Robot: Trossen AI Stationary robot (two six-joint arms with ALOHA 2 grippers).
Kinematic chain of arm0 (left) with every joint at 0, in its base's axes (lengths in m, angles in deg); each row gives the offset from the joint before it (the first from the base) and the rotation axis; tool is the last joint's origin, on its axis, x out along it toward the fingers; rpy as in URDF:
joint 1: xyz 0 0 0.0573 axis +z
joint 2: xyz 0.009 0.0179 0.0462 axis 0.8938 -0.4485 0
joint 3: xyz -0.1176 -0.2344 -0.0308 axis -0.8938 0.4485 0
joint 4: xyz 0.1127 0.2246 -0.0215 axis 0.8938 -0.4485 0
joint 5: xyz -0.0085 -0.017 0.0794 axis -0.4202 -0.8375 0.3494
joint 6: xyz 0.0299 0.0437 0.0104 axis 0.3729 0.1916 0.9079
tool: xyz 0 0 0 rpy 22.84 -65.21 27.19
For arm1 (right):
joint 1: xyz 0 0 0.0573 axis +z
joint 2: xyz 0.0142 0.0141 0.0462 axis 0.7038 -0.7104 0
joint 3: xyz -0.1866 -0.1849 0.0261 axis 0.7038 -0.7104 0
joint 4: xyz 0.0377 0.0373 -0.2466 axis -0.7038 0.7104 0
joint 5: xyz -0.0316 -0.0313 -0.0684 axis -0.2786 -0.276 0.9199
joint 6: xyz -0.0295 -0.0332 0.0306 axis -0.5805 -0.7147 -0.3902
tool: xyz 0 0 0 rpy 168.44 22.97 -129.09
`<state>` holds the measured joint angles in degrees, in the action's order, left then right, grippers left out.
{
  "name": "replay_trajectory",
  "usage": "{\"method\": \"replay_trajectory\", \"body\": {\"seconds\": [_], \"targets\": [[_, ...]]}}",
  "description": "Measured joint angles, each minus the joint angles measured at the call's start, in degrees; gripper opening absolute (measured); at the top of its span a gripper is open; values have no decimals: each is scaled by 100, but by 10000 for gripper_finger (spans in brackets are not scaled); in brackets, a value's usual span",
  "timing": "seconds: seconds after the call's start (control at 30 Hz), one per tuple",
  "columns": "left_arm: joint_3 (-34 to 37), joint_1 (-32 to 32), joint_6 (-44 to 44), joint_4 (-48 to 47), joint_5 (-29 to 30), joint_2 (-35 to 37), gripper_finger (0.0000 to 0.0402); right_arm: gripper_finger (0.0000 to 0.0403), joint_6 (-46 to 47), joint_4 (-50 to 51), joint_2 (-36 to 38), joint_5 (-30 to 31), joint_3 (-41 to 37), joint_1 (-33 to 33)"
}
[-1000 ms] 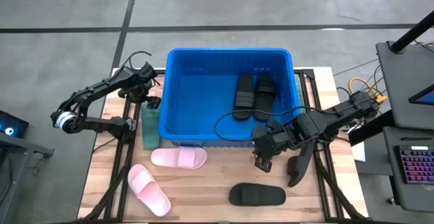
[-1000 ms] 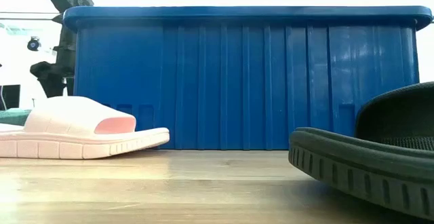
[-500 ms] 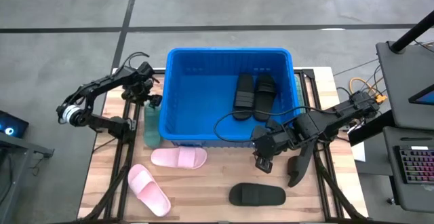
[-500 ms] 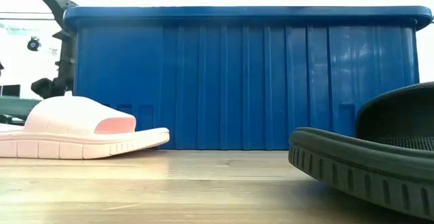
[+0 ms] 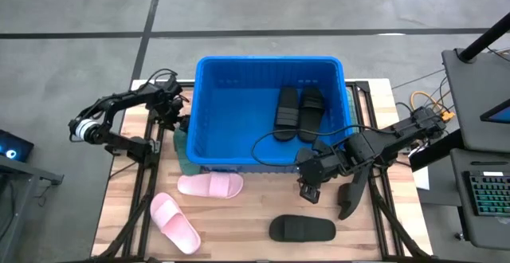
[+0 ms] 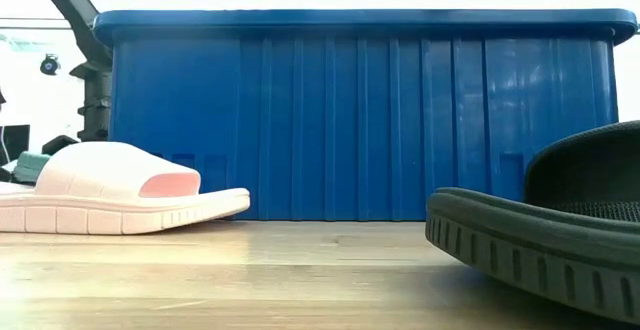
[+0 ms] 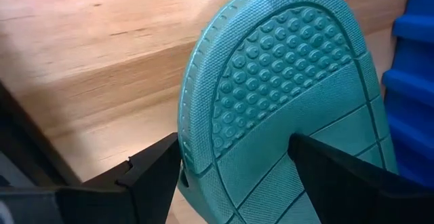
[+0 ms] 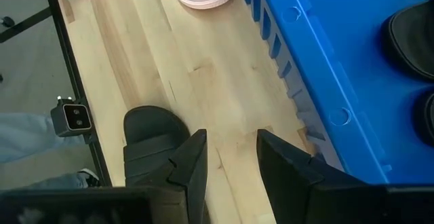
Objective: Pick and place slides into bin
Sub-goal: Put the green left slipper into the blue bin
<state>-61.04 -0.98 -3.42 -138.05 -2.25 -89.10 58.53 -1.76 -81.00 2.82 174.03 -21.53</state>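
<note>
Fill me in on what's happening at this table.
The left gripper is open around a green slide sole-up, beside the blue bin. Two black slides already lie inside. Two pink slides and one black slide wait on the table. The right gripper hovers empty by the bin's front.

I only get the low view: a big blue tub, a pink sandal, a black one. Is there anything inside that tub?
Observer: Yes, two black slides lie side by side in the bin.
Operator: Is either arm holding something?
Observer: Not yet; the left gripper is open around a green slide, sole showing, beside the bin's left wall.
Operator: And the other arm?
Observer: The right gripper hangs open over bare table in front of the bin, holding nothing.
</note>
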Motion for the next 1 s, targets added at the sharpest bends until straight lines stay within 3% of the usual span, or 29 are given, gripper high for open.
{"method": "replay_trajectory", "body": {"seconds": [0.2, 0.47, 0.63, 0.8, 1.0], "targets": [[43, -2, -34, 194, -88, -92, 245, 118, 0, -1, 0, 13, 0, 0], [235, 0, -49, 481, -97, -112, 101, 118, -4, 1, 0, 57, 0, -55], [73, 0, -54, 331, 14, 198, 97, 118, -17, 1, 0, 62, 0, -97], [-353, 69, -202, -134, 123, 871, 66, 118, -109, 1, 0, 147, 0, -101], [-1016, 101, -437, -798, 1250, 1616, 53, 118, -156, 2, 0, 251, 0, -98]]}}
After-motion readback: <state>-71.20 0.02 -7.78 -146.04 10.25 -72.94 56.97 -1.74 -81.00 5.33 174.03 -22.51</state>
